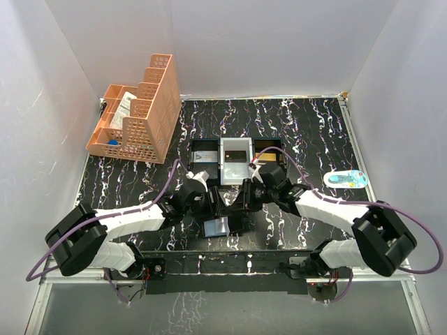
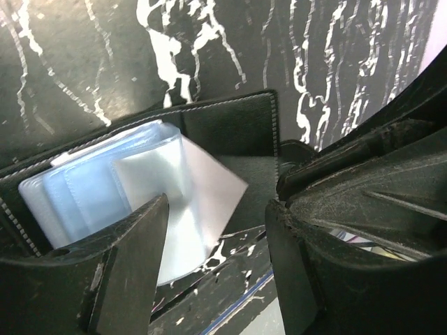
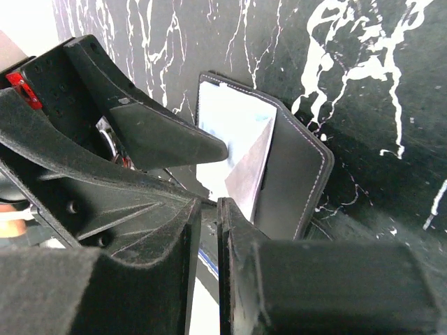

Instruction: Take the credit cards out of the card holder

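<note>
Black card holder (image 1: 218, 227), one, lying open

High view from behind looking down, wrist views close, sharing card holder (image 2: 230, 129)

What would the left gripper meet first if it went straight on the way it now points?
Most likely the clear sleeves fanned out of the open card holder. The left gripper, jaws apart, points straight at them in its wrist view. Depth is unclear, so they may be very near.
</note>
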Robot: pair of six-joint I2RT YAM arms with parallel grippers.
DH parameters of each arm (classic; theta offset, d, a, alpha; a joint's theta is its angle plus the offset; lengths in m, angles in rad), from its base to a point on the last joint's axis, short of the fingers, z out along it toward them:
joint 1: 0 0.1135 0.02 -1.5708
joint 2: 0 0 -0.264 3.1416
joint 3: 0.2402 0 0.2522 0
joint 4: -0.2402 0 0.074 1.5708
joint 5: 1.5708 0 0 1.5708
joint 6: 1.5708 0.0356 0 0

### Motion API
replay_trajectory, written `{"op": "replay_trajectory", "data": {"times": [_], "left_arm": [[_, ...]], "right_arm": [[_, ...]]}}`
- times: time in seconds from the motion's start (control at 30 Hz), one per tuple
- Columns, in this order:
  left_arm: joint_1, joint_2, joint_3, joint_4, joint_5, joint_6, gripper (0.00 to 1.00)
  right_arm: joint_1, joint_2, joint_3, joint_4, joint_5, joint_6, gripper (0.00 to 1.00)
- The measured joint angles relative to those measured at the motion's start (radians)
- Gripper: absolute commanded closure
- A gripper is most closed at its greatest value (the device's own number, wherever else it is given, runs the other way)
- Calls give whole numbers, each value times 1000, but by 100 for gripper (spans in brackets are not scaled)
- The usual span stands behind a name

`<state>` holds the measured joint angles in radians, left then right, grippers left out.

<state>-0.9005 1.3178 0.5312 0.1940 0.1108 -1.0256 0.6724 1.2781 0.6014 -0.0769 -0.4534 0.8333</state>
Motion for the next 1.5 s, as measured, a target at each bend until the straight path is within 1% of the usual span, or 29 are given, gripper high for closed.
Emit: {"op": "replay_trajectory", "data": {"times": [0.13,0.3,0.43,0.53,0.63,0.8,0.93,1.03,1.23,1.5], "left_arm": [[0,-19,-29,-25,-10,1,45],[0,-71,-42,-84,-22,5,45],[0,-177,-41,-147,-57,11,42],[0,-254,-40,-224,-106,11,40],[0,-329,-32,-334,-184,-2,36],[0,-435,-25,-545,-337,-52,36],[0,-488,-25,-682,-420,-113,35],[0,-526,-25,-752,-457,-147,34],[0,-594,-25,-821,-491,-174,34],[0,-606,-28,-830,-491,-174,33]], "right_arm": [[11,85,-5,61,-53,7,86],[34,140,-5,60,-50,2,84],[49,145,14,26,-31,-21,76],[69,146,46,-8,1,-40,70],[105,147,95,-49,47,-54,64],[182,175,186,-118,166,-70,56],[254,220,250,-180,278,-72,50],[304,261,299,-237,377,-65,47],[371,318,362,-316,515,-45,42],[428,434,467,-371,606,-37,40]]}}
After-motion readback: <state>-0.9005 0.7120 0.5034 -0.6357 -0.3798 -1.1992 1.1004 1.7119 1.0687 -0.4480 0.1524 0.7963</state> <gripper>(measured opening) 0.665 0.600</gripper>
